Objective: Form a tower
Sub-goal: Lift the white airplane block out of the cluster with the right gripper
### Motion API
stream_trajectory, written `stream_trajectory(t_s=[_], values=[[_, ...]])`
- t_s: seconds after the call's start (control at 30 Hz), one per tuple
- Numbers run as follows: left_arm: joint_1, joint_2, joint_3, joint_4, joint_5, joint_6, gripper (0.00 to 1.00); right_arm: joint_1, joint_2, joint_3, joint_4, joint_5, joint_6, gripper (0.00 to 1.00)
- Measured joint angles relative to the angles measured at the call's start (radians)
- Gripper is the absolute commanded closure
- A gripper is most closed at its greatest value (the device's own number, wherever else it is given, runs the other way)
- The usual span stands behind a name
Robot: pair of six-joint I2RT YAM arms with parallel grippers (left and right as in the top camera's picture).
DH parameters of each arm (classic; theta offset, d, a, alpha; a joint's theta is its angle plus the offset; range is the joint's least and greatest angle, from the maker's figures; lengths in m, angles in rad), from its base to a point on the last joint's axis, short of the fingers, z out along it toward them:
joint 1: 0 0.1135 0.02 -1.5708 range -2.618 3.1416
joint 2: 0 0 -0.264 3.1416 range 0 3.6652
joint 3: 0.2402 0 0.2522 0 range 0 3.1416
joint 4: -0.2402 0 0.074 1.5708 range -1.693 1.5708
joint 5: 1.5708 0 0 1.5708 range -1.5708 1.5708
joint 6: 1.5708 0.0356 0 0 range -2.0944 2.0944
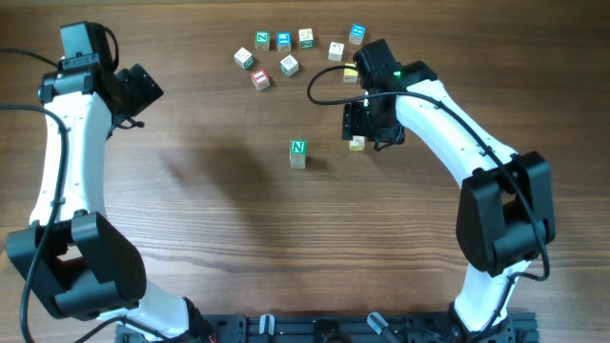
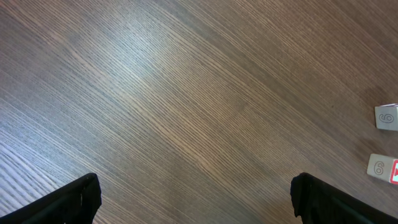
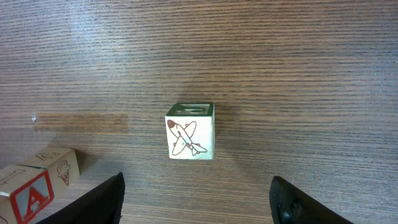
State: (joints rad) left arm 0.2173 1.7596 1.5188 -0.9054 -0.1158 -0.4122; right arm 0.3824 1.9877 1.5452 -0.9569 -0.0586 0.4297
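Note:
A tower of two cubes stands mid-table; every other cube I see lies singly. The tower's upper cube is pale with a green N on top; in the right wrist view another cube [image 3: 190, 138] shows an aeroplane drawing on its near face. My right gripper [image 1: 355, 126] hovers just right of the tower, open [image 3: 196, 182], with bare table between its fingers and the aeroplane cube a little ahead of them. The tower stands left of this gripper; the wrist view shows the red A [image 3: 34, 186] on its upper cube. My left gripper [image 1: 143, 90] is far to the left, open [image 2: 196, 180] over bare wood.
Several loose letter cubes [image 1: 289, 65] lie scattered at the back centre. A yellow cube [image 1: 351, 74] sits partly under the right arm. Two cubes [image 2: 385, 116] show at the right edge of the left wrist view.

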Motion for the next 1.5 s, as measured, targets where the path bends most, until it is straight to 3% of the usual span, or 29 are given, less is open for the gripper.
stream_trajectory(t_s=[0.2, 0.47, 0.6, 0.73, 0.87, 1.33, 1.5], values=[[0.000, 0.000, 0.000, 0.000, 0.000, 0.000, 0.00, 0.000, 0.000, -0.001, 0.004, 0.000, 0.001, 0.25], [0.000, 0.000, 0.000, 0.000, 0.000, 0.000, 0.00, 0.000, 0.000, -0.118, 0.167, -0.012, -0.008, 0.37], [0.000, 0.000, 0.000, 0.000, 0.000, 0.000, 0.00, 0.000, 0.000, -0.198, 0.286, -0.012, -0.005, 0.48], [0.000, 0.000, 0.000, 0.000, 0.000, 0.000, 0.00, 0.000, 0.000, -0.210, 0.303, -0.012, -0.008, 0.53], [0.000, 0.000, 0.000, 0.000, 0.000, 0.000, 0.00, 0.000, 0.000, -0.210, 0.320, 0.004, -0.008, 0.65], [0.000, 0.000, 0.000, 0.000, 0.000, 0.000, 0.00, 0.000, 0.000, -0.210, 0.317, 0.043, -0.008, 0.66], [0.000, 0.000, 0.000, 0.000, 0.000, 0.000, 0.00, 0.000, 0.000, -0.211, 0.323, 0.060, -0.007, 0.49]])
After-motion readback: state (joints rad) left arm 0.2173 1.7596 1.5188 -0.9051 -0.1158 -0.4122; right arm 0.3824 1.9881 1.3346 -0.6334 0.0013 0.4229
